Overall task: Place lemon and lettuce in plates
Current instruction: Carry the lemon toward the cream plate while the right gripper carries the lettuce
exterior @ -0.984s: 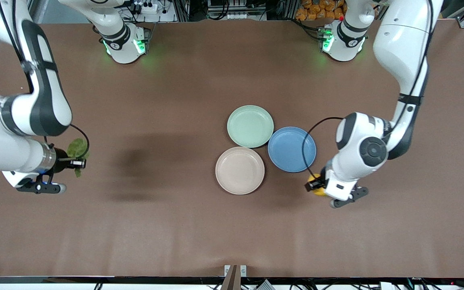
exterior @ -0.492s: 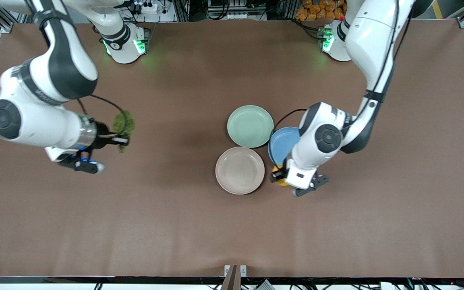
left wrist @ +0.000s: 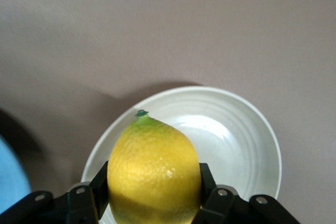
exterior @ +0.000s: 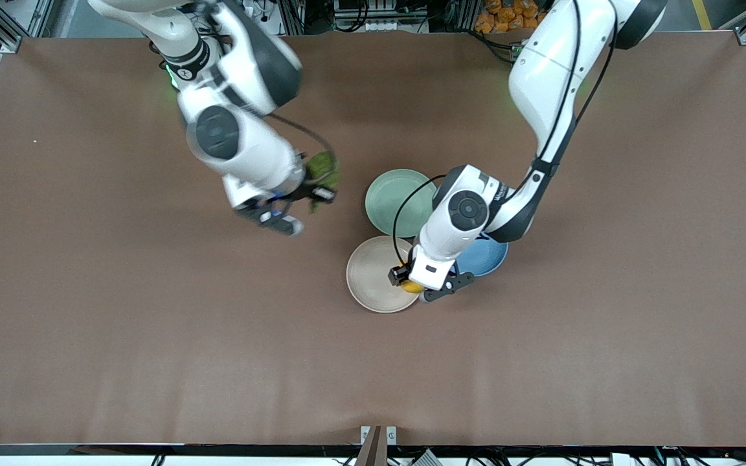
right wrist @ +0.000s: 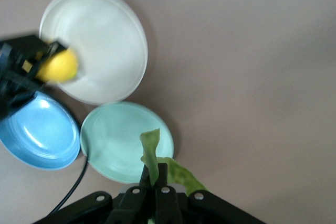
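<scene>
1. A brown table fills the frame, with three plates clustered at its centre.
2. The lemon is clamped between the left gripper fingers, over the rim of the beige plate.
3. The left arm bends down from the upper part of the frame across the blue plate.
4. The lettuce is pinched in the closed right gripper, over bare table beside the mint plate.
</scene>
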### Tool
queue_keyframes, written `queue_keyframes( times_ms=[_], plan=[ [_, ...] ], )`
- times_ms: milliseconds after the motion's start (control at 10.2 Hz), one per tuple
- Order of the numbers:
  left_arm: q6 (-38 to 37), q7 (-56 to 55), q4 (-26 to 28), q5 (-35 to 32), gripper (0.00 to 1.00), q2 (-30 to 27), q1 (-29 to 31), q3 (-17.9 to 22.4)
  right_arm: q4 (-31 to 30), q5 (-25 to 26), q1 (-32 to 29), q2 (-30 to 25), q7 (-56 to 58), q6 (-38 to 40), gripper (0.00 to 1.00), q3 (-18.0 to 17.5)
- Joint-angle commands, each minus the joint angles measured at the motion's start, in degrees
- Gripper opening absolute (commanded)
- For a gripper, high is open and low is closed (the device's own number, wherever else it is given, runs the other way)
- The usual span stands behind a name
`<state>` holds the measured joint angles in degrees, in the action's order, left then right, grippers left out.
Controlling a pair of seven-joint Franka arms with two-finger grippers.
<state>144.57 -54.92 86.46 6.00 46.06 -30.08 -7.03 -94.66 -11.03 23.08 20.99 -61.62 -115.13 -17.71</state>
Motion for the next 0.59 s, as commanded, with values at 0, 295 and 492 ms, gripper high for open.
queue_keyframes(
  times_ms=[0, 295, 492],
  plan=[
    [0.4, -1.9, -1.7, 0.8, 0.89, 0.8, -1.4, 1.0, -0.4, 2.1, 6.0, 3.9, -10.7, -8.5, 0.00, 0.5],
    [0.3, -1.5, -1.3, -1.3, 1.00, -0.2, -1.4, 1.2, -0.5, 10.4, 12.1, 11.7, -22.6, -19.0, 0.00, 0.5],
    [0.0, -1.1, -1.2, -2.9, 1.00, -2.0, 2.2, 1.3, -0.4, 15.3, 14.2, 14.5, -27.7, -22.7, 0.00, 0.5]
  ],
)
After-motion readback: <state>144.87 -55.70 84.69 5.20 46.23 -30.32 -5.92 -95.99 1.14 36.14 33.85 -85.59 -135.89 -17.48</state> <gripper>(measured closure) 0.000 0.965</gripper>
